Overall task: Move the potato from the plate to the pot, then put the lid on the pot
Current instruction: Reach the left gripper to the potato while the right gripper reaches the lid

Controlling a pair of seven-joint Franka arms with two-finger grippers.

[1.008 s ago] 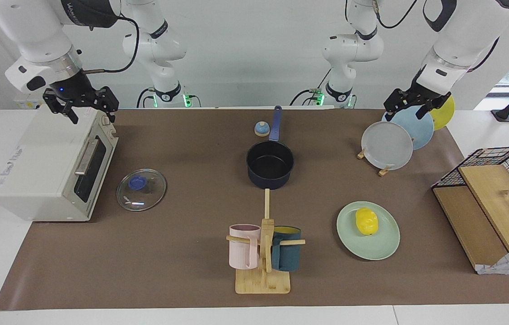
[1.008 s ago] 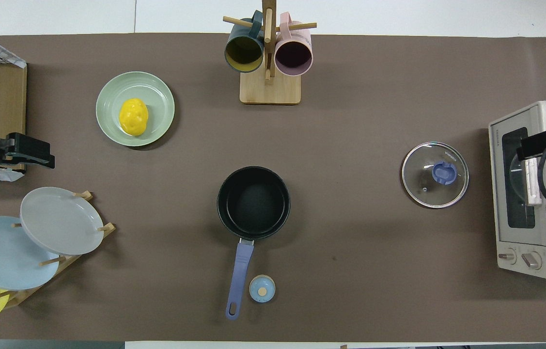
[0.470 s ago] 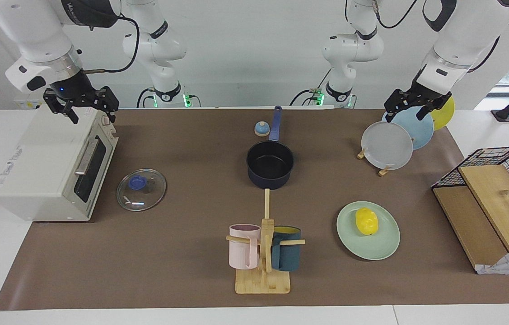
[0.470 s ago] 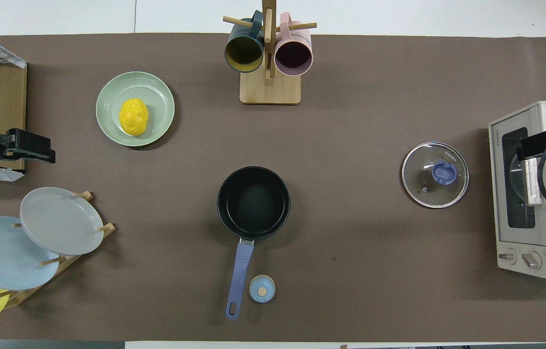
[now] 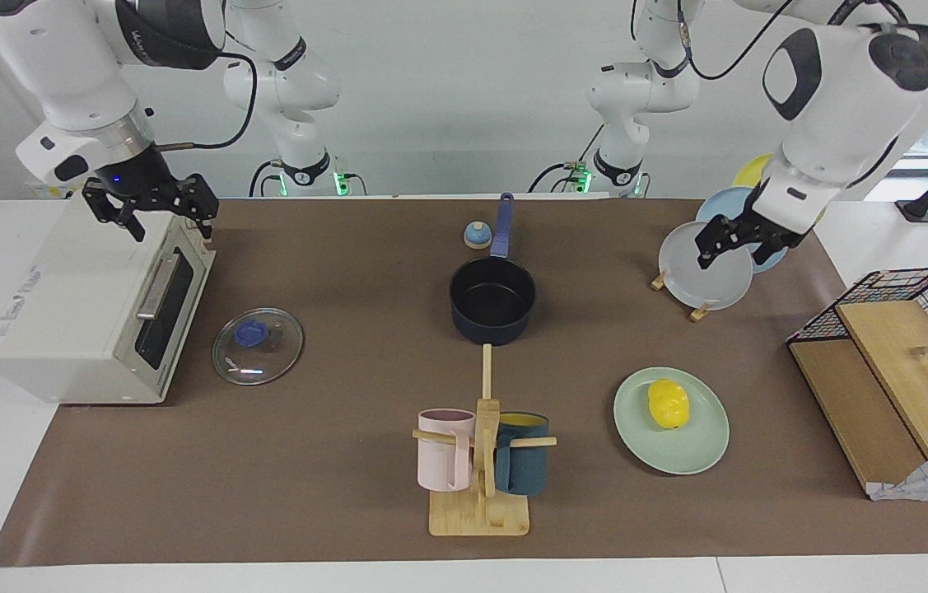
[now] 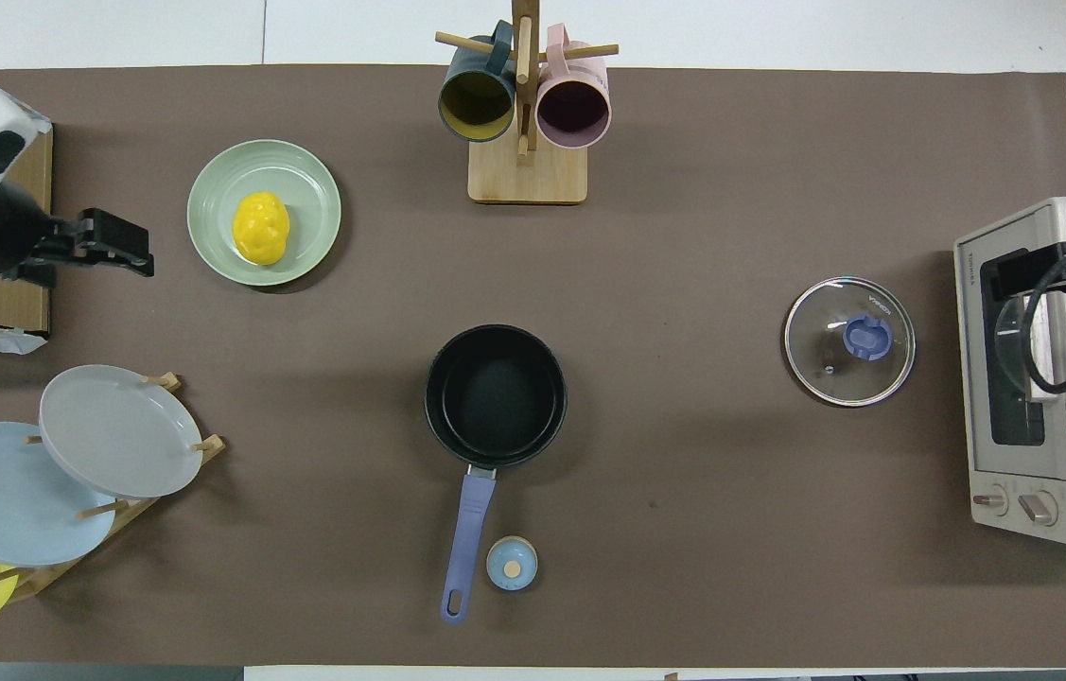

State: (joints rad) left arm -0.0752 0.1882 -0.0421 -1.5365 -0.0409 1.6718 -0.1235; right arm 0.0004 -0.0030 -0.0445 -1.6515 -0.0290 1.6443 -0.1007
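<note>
Two Franka arms are in view, both raised above the table. The left gripper (image 5: 734,244) hangs in the air with nothing in it, over the brown mat just beside the round pale mint-green plate (image 5: 702,449); its fingers are parted. The right gripper (image 5: 152,207) waits over the white toaster oven (image 5: 76,313), its fingers spread and empty.

The small glossy yellow potato (image 5: 669,403) lies on the plate, toward the left arm's end of the table. The dark navy saucepan pot (image 5: 492,301), with black inside and long blue handle, stands upright near the table's middle, nearer to the robots than the plate. The round clear glass lid (image 5: 258,346) with a blue knob lies flat on the mat in front of the toaster oven's door, well apart from the pot.
</note>
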